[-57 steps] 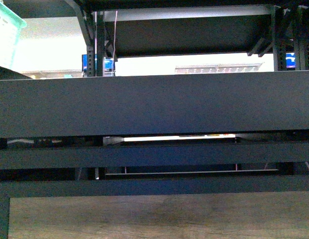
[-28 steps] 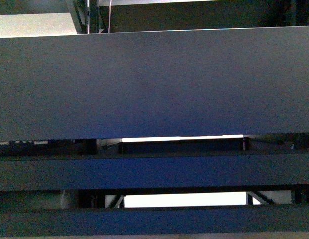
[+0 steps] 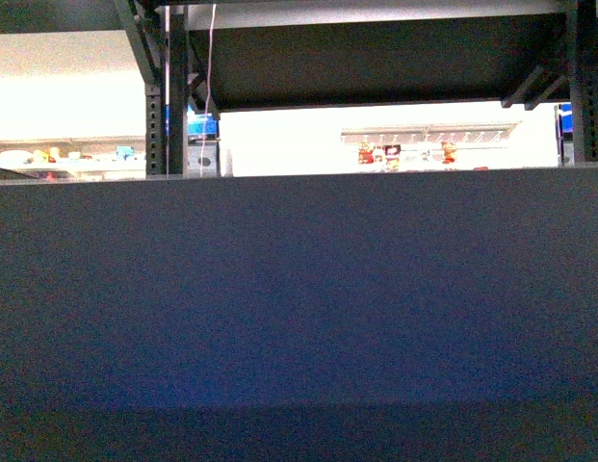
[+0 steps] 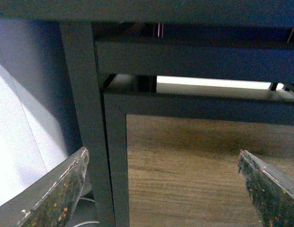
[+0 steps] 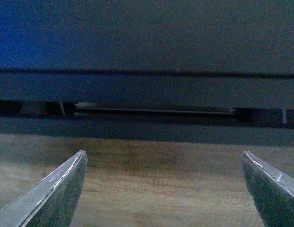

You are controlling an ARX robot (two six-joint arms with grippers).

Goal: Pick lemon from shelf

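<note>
shelf (image 3: 299, 289) edge broadside, long axis level, left to right

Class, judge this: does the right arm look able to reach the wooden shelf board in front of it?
Probably yes: the right gripper is open and the wooden shelf board lies just ahead, nothing between; a black beam hangs above.

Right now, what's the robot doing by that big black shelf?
It's meant to pick a lemon from the black shelf, but it isn't holding one yet. No lemon shows in any view. The front camera is mostly filled by one dark tier of the shelf. The left gripper and the right gripper are both open and empty. They face the shelf's dark bars, with a wooden surface under them.
</note>
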